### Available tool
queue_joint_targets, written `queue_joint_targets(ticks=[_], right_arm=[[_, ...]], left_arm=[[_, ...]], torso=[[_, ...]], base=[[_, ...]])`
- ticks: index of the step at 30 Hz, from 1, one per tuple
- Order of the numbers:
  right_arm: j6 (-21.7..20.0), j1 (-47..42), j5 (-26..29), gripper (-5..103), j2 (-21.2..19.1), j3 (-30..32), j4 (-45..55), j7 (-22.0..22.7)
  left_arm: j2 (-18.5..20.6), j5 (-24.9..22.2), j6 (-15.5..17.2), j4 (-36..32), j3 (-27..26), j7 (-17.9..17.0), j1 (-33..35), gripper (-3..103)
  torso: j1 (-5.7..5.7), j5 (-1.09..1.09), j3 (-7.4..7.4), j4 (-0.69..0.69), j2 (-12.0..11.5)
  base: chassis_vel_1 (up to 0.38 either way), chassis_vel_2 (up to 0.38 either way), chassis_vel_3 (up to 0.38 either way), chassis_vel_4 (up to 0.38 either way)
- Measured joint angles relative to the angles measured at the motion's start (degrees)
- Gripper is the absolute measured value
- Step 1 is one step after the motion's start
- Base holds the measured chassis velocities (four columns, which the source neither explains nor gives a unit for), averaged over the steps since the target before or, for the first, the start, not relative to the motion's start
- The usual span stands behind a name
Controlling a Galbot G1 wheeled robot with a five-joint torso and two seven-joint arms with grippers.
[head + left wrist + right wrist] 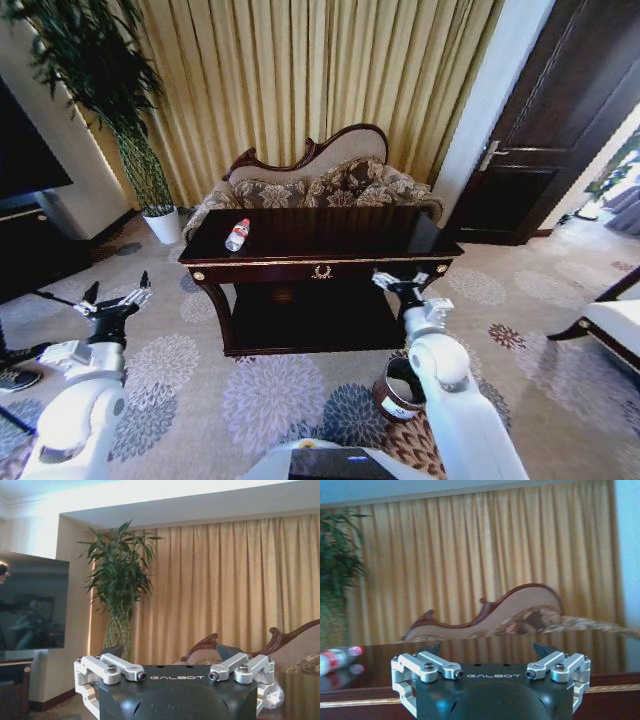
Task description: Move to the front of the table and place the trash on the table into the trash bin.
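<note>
The dark glossy table (400, 232) with gold trim stands straight ahead, close to me. On its left part lies the trash, a small clear bottle (237, 235) with a red cap, also seen on the tabletop (480, 652) as the bottle (337, 658). The brown trash bin (394, 398) stands on the carpet before the table's right end, partly hidden by my right arm. My right gripper (400, 283) (489, 649) hangs open at the table's front rail. My left gripper (115, 298) (172, 652) is open over the carpet left of the table, holding nothing.
A carved-back patterned sofa (320, 185) sits right behind the table before yellow curtains. A tall plant in a white pot (163, 225) and a dark TV stand (30, 255) are at the left. A dark door (540, 130) and a chair (612, 322) are at the right.
</note>
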Motion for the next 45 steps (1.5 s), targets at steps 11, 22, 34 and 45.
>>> queue_joint_targets(ticks=[11, 22, 34, 45], right_arm=[[-8.71, -1.32, 5.58, 100, -2.82, 1.42, 10.33, 0.01], [-9.42, -2.45, 4.58, 100, -2.93, 2.04, 10.09, 0.00], [-8.57, -1.32, 2.49, 100, -2.11, 0.54, 7.04, 0.00], [-7.27, -0.72, 2.30, 100, -2.07, 0.55, 6.22, 0.00]], left_arm=[[3.88, -5.25, 6.62, -4.15, -1.10, -0.53, -0.44, 100], [3.51, -5.71, 7.76, -5.19, -0.36, -0.01, -1.04, 100], [2.35, -4.31, 6.56, -5.22, -0.73, 0.05, -0.28, 100], [1.94, -3.98, 6.38, -5.95, -0.51, 0.07, -0.28, 100]], torso=[[0.00, 0.00, 0.00, -0.01, 0.00], [0.00, 0.01, 0.00, 0.00, 0.00], [0.00, 0.01, 0.00, 0.00, 0.00], [0.00, 0.01, 0.00, -0.01, 0.00]], base=[[0.000, 0.000, 0.000, 0.000], [0.000, 0.000, 0.000, 0.000], [0.000, 0.000, 0.000, 0.000], [-0.027, 0.064, 0.032, -0.075]])
